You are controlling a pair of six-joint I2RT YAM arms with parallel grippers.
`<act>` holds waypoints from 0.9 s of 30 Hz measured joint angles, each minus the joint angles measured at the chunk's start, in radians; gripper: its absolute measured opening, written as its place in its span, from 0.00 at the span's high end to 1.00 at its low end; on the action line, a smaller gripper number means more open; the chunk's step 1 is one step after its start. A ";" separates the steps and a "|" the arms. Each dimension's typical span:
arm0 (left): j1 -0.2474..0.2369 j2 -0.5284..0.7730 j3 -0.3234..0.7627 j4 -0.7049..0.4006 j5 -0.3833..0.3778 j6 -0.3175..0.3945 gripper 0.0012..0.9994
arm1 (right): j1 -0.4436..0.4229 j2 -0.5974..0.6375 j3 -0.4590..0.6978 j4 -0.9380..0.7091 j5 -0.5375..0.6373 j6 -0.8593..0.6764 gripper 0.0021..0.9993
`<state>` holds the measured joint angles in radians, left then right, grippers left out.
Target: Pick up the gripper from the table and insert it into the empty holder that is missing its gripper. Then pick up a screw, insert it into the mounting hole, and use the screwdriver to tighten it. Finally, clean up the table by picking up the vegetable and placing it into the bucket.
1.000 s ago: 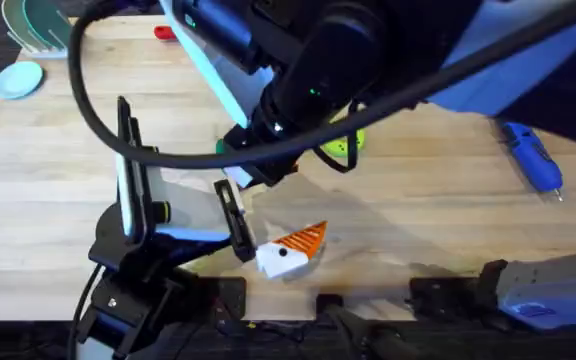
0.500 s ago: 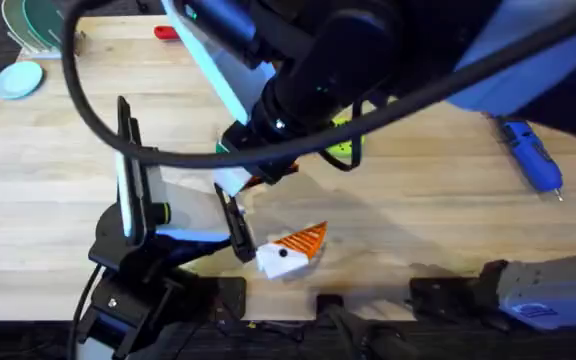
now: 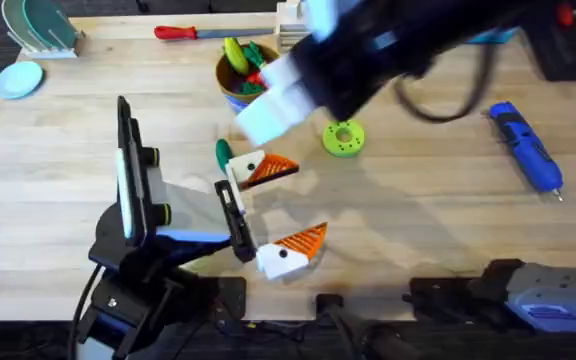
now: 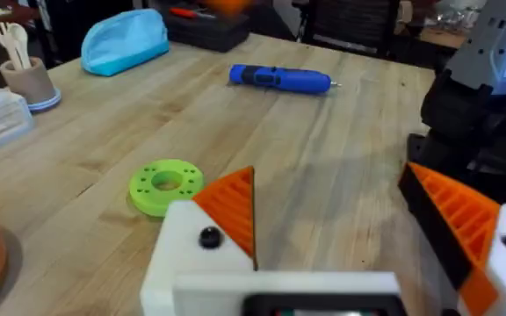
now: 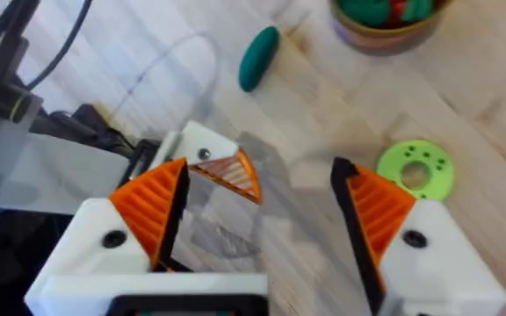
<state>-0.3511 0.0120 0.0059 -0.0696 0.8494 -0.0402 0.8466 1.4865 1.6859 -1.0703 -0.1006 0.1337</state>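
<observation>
gripper, the small ribbed orange plastic wedge (image 3: 268,169), sits in its white pointed holder (image 3: 244,165) mid-tabletop; your right jaws (image 5: 257,215) gape empty, left jaws (image 4: 341,228) too — fetch a screw.

We look down on a wooden desk (image 3: 58,200). The right arm's open end effector (image 3: 268,100) hangs over the back middle, covering part of the bucket (image 3: 236,85). Just in front lie the vegetable (image 3: 223,153) and, beside it, the holder (image 3: 258,168). The left arm's end effector (image 3: 268,215) fills the near middle. A green disc (image 3: 344,138) sits alone. Bare wood lies between it and the screwdriver (image 3: 524,147) at the right.
</observation>
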 joint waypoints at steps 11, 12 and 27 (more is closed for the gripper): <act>0.000 0.000 0.000 0.000 0.000 0.003 0.01 | -0.185 -0.209 -0.040 -0.127 0.018 0.033 0.04; 0.000 0.000 0.000 0.000 0.000 0.003 0.01 | -0.190 -0.234 -0.073 -0.121 0.018 0.041 0.04; 0.000 0.000 0.000 0.000 -0.003 0.003 0.48 | -0.193 -0.633 -0.407 -0.062 -0.017 0.091 0.04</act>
<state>-0.3511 0.0120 0.0059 -0.0692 0.8461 -0.0368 0.6537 0.8536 1.2793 -1.1325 -0.1181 0.2243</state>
